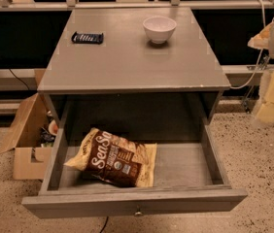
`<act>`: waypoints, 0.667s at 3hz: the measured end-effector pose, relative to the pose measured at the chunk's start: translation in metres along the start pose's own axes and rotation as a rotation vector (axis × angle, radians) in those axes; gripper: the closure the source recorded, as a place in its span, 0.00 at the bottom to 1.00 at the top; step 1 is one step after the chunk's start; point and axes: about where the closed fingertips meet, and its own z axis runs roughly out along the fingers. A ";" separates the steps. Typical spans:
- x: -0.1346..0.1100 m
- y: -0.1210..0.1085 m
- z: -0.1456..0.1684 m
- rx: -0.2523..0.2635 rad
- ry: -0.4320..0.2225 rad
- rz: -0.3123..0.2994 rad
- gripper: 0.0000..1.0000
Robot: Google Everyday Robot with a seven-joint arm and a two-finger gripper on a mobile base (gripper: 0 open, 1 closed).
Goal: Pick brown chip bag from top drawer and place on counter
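The brown chip bag (115, 158) lies flat in the left half of the open top drawer (185, 166), its white "Sea Salt" lettering facing up. The drawer is pulled fully out, with a small round knob (138, 211) on its front panel. The grey counter (132, 57) is the cabinet's top, just above the drawer. My gripper (272, 98) is a pale, blurred shape at the right edge of the view, right of the cabinet, about level with the counter's front edge and well away from the bag.
A white bowl (159, 28) stands at the back right of the counter. A small flat black packet (87, 37) lies at the back left. An open cardboard box (27, 140) sits on the speckled floor left of the drawer. Cables hang at the right.
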 end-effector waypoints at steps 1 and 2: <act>-0.002 0.001 0.005 -0.005 -0.012 0.011 0.00; -0.017 0.011 0.044 -0.050 -0.101 0.099 0.00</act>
